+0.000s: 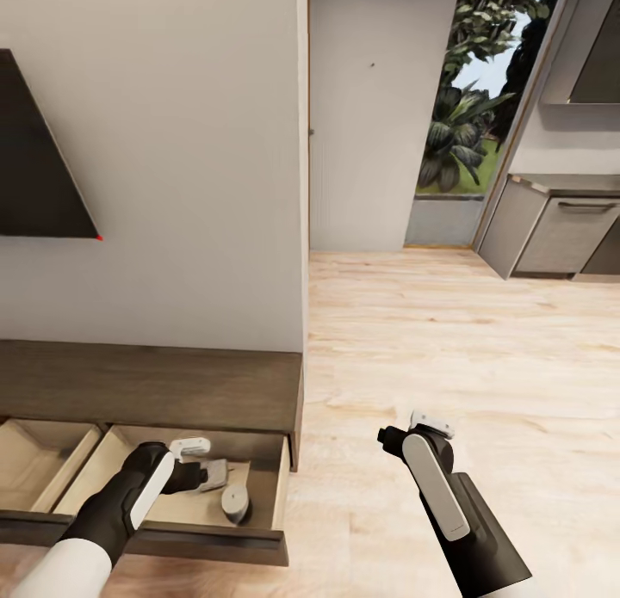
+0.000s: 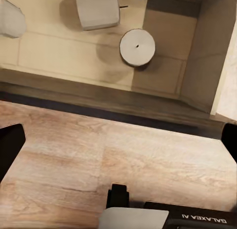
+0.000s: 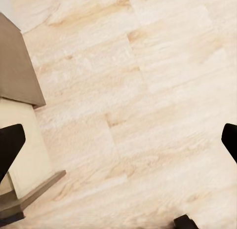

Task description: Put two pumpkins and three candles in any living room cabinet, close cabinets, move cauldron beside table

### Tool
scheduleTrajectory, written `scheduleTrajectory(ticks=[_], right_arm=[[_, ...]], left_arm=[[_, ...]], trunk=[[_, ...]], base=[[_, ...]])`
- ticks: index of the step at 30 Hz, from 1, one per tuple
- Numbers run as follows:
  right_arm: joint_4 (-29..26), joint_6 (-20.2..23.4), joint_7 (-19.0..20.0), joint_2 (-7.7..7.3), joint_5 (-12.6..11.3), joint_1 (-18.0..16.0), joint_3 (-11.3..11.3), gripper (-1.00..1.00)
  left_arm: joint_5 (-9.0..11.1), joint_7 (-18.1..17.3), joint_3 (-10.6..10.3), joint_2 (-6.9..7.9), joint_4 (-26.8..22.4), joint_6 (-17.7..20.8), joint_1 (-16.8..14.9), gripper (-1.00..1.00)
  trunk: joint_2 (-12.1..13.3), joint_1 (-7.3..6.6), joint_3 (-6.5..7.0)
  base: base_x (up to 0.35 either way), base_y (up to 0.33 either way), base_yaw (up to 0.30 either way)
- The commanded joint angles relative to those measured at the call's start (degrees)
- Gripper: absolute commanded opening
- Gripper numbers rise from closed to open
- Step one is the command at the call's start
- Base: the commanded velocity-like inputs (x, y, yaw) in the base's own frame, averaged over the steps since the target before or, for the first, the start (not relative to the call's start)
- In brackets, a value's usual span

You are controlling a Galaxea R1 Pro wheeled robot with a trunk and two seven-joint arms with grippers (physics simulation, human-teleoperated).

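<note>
The dark-brown cabinet (image 1: 155,383) runs along the wall, with two of its drawers pulled out. In the right-hand drawer (image 1: 277,486) lie the grey candles: one upright (image 2: 137,47), one on its side (image 2: 97,9), and a third at the picture's edge (image 2: 10,18). The head view shows the upright candle (image 1: 234,502) and the lying one (image 1: 215,474). My left gripper (image 1: 198,476) hangs open over that drawer's front edge (image 2: 118,142), holding nothing. Over bare floor to the cabinet's right, my right gripper (image 1: 389,437) is open and empty (image 3: 118,140). The pumpkins, cauldron and table are out of view.
A dark TV (image 1: 34,151) hangs on the wall above the cabinet. The cabinet's end (image 3: 15,66) and the drawer's corner (image 3: 29,184) lie beside the right gripper. Pale wood floor (image 1: 448,348) stretches right toward grey kitchen units (image 1: 560,228) and a glass door (image 1: 456,107).
</note>
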Motion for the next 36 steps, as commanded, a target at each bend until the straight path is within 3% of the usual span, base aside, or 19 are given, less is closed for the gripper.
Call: scheduleTrajectory(ticks=[1,9,16,36], right_arm=[[-0.1,0.2,-0.6,0.0,-0.5,-0.1,0.0,1.0],[-0.1,0.2,-0.6,0.0,-0.5,-0.1,0.0,1.0],[-0.1,0.2,-0.6,0.0,-0.5,-0.1,0.0,1.0],[-0.1,0.2,-0.6,-0.13,-1.3,-0.1,0.0,1.0]], left_arm=[[0.6,0.5,-0.3,0.08,-0.1,0.1,0.0,1.0],[0.6,0.5,-0.2,0.23,0.0,0.1,-0.1,1.0],[0.6,0.4,2.0,0.21,0.0,0.1,0.0,1.0],[0.6,0.4,2.2,0.2,0.0,0.1,0.0,1.0]], trunk=[[0.0,-0.03,-0.06],[0.0,-0.03,-0.06],[0.0,-0.03,-0.06],[0.0,-0.03,-0.06]], base=[[-0.265,0.173,0.0],[-0.206,0.235,0.0],[-0.14,0.29,0.0],[-0.147,0.293,0.0]])
